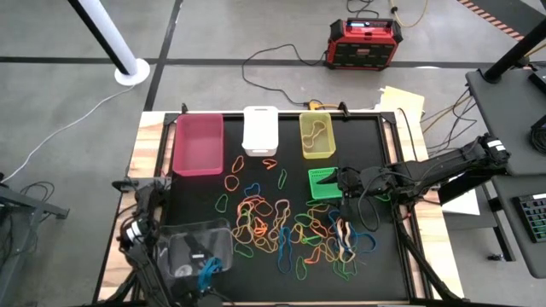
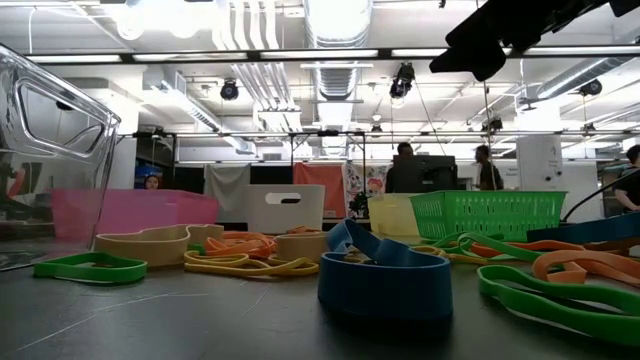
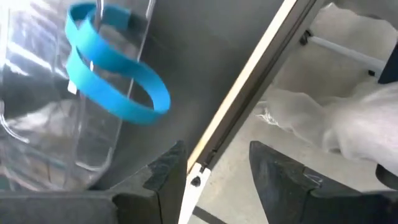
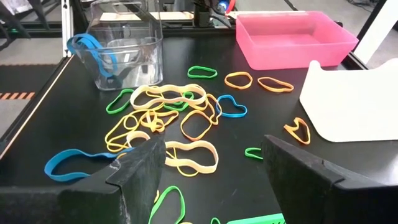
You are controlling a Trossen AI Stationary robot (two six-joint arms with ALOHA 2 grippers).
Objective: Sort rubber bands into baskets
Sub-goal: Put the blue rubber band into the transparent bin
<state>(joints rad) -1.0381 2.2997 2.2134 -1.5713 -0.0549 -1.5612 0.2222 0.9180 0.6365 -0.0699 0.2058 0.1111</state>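
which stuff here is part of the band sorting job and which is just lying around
Part of the job:
rubber bands loose on the mat
blue band draped over the clear basket wall
pink basket
white basket
yellow basket
green mesh basket
left claw, open
right claw, open

Just lying about:
red-black box
papers
keyboard

- The left arm sits folded at the near left corner of the desk, its wrist turned toward the desk's front edge.
- The left claw (image 3: 214,180) has its two dark fingers (image 3: 165,174) spread, with nothing between them.
- The right arm reaches in from the right side, stretched low across the desk.
- The right claw (image 4: 211,165) is spread wide and holds nothing.
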